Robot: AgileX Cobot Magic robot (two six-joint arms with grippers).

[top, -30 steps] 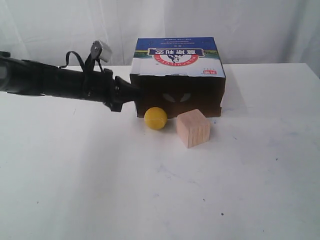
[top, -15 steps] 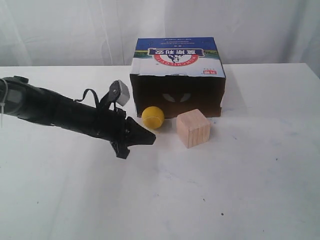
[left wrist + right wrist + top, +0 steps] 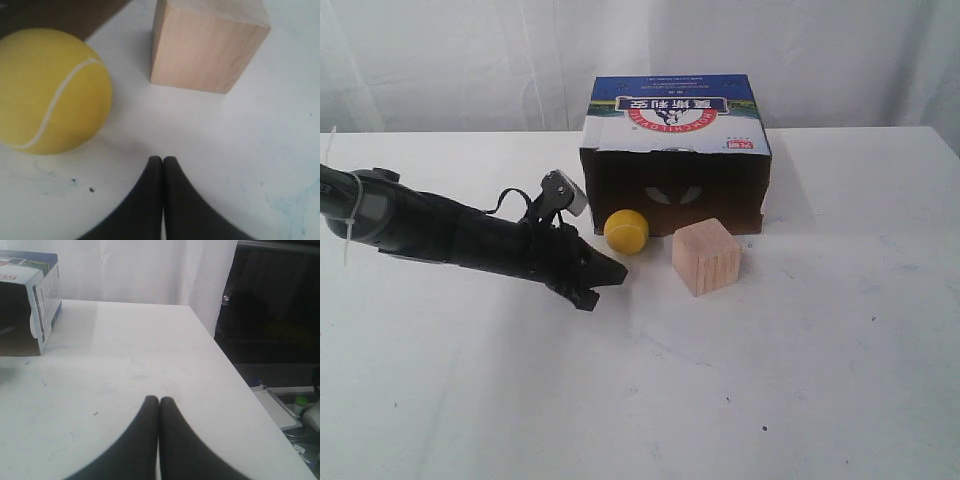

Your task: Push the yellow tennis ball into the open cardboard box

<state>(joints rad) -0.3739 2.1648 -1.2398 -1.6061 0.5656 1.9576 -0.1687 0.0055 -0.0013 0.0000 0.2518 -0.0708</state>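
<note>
The yellow tennis ball [image 3: 626, 231] [image 3: 50, 90] rests on the table just in front of the open cardboard box [image 3: 675, 150], at the left part of its dark opening. My left gripper [image 3: 618, 272] [image 3: 163, 160] lies low over the table, shut and empty, its tip a short way in front of the ball and apart from it. My right gripper [image 3: 159, 400] is shut and empty over bare table, off to the box's side; the box [image 3: 30, 295] shows at the edge of its view. The right arm is out of the exterior view.
A light wooden cube [image 3: 706, 256] [image 3: 207, 42] stands just right of the ball, in front of the box's opening. The white table [image 3: 770, 380] ends near a dark area with equipment [image 3: 295, 407] in the right wrist view. A white curtain hangs behind.
My left arm swung down from beside the box's left wall to the table in front of the ball, then drew slightly lower. The ball rolled slightly toward the box.
</note>
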